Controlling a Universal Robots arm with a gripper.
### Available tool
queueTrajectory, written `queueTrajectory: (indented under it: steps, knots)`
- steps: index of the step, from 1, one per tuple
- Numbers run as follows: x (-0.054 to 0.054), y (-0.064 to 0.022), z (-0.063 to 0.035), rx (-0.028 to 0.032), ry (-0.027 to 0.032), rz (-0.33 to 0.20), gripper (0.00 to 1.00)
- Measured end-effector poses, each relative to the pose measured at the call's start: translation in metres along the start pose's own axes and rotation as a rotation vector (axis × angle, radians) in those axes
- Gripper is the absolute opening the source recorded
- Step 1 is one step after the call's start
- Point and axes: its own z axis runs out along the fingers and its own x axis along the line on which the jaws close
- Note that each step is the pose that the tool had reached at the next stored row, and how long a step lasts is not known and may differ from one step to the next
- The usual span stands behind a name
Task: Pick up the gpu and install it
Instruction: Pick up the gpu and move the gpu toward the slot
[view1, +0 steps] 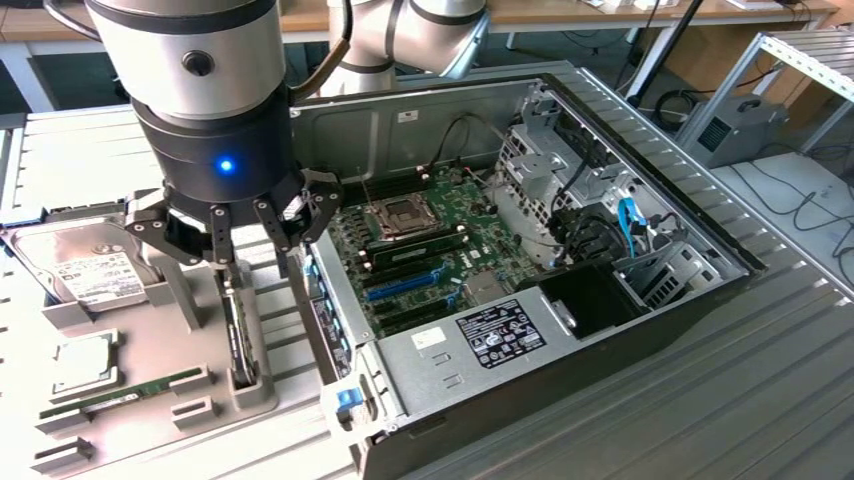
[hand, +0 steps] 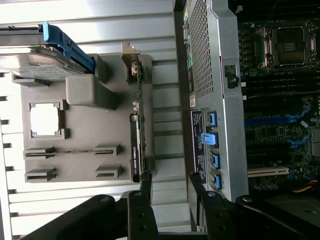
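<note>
1. The gripper (view1: 260, 275) hangs at the end of the arm over the grey holder (view1: 160, 345). It is on the exterior view's left of the open computer case (view1: 400, 125).
2. Its jaws stand wide apart and hold nothing. In the wrist view the gap between the fingers (hand: 146, 192) shows the ribbed metal table (hand: 100, 30) and the outer wall of the case (hand: 220, 100).
3. The gpu (view1: 239, 335) is not in the case. It stands upright on its long edge in a slot of the holder, just under the gripper.
4. In the wrist view the gpu (hand: 141, 125) is seen edge-on as a thin dark strip, with its pale metal bracket (hand: 131, 59) at the end far from the gripper. One finger lies in line with the card's near end (whether it touches the card cannot be told). The other finger sits toward the case, so the card is not between the two.
5. Other parts share the holder (hand: 90, 130):
   - a silver hard drive (view1: 83, 262) with a white label leans at the back
   - a square processor chip (view1: 86, 362) lies flat in its recess
   - a narrow green memory stick (view1: 127, 392) sits between two small brackets
   All three are on the side of the gpu away from the case.
6. The case lies on its side with the motherboard (view1: 441, 235) exposed, and blue slots (view1: 400, 285) run across the board near the wall closest to the holder
</note>
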Motion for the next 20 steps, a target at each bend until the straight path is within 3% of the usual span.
queueTrajectory:
  steps: [8, 20]
  knots:
    - [0.001, -0.0002, 0.0044, 0.0000, 0.0000, 0.000, 0.42]
    - [0.012, -0.0013, 0.0110, -0.0001, 0.0000, 0.000, 0.42]
